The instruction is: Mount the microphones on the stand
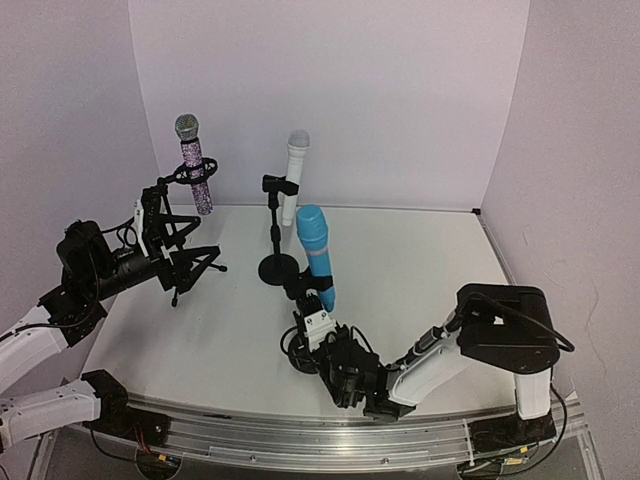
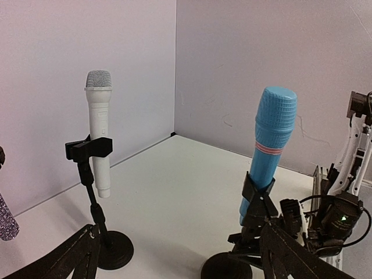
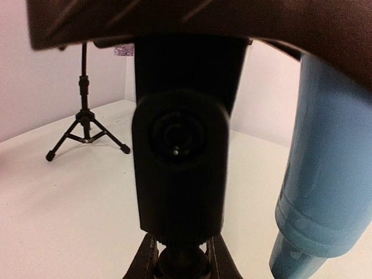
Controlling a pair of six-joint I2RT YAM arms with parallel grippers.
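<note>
Black mic clip fills the right wrist view. The right gripper is clenched on its stem, with the light blue microphone just right of it, held in the clip. Further left, the left gripper is released, fingers wide. Just beyond it is the purple-glitter microphone on the tripod stand. Ahead-left is the white microphone, clipped upright in the round-base stand.

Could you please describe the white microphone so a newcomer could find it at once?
On the table, near the back wall, a stand with a round black base holds the white microphone upright in its clip. Its neighbours are purple-glitter and light blue; it alone is white.
</note>
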